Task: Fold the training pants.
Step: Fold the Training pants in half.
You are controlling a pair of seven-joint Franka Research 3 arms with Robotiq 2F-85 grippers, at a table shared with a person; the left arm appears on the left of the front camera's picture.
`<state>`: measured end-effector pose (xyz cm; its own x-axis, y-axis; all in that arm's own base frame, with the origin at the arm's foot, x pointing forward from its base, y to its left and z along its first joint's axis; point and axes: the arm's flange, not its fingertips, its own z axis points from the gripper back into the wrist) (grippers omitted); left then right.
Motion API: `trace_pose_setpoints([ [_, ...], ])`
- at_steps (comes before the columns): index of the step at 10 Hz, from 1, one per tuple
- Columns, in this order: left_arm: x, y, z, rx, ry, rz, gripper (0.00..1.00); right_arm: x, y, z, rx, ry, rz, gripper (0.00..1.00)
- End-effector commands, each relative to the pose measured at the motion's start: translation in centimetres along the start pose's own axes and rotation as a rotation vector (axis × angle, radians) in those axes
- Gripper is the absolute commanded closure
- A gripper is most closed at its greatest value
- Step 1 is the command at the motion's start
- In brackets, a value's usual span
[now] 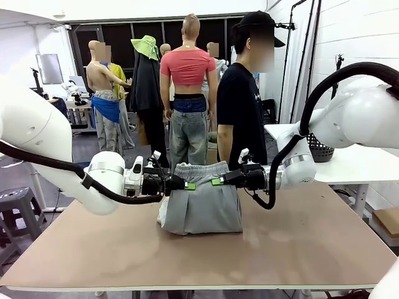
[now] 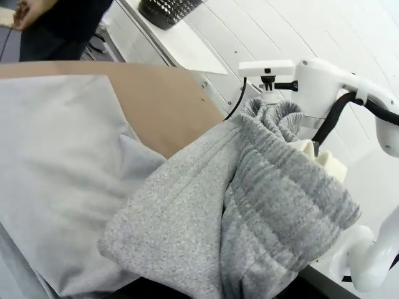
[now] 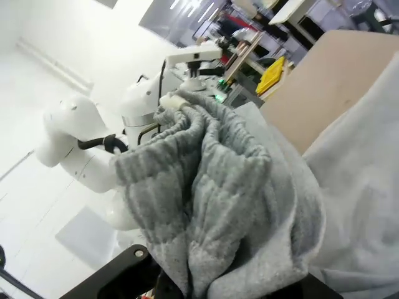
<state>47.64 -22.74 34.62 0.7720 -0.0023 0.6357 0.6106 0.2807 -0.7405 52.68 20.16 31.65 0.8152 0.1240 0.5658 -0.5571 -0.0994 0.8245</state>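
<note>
The grey pants (image 1: 202,205) sit mid-table (image 1: 299,249), toward the far side, just in front of the person (image 1: 244,99) standing at the far edge. The waistband end is lifted off the table and stretched level betw. the two claws; the rest hangs down from it and bunches in a folded heap on the tabletop.

L claw (image 1: 189,185) comes in from the left side, arm roughly horizontal, green pads at the left end of the waistband. It is clenched on the pants: in the left wrist view the ribbed waistband (image 2: 274,187) is bunched right over the fingers, so the fingertips themselves are hidden by cloth. Flat grey fabric lies on the brown tabletop beyond, w/ the other arm's white body behind the bunch.

R claw (image 1: 216,182) comes in from the right side, also about level, pads at the right end of the waistband, near the L claw. It too is clenched on the pants; the right wrist view has gathered waistband (image 3: 212,187) piled over the fingers, prob. pinched betw. them, though the pads are covered.

A black basket (image 1: 319,148) stands on a white side table (image 1: 355,165) to the right.
</note>
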Motion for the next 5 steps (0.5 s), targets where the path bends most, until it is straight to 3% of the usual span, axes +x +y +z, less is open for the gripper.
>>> trace_pose_setpoints([
  [1,1.9,2.6,1.1,0.074,-0.055,-0.067,1.00,2.7,-0.9,1.6,-0.073,-0.039,-0.009,1.00],
  [5,1.6,1.4,-0.3,0.018,-0.019,-0.036,1.00,0.9,-0.5,0.1,-0.032,-0.007,0.008,1.00],
])
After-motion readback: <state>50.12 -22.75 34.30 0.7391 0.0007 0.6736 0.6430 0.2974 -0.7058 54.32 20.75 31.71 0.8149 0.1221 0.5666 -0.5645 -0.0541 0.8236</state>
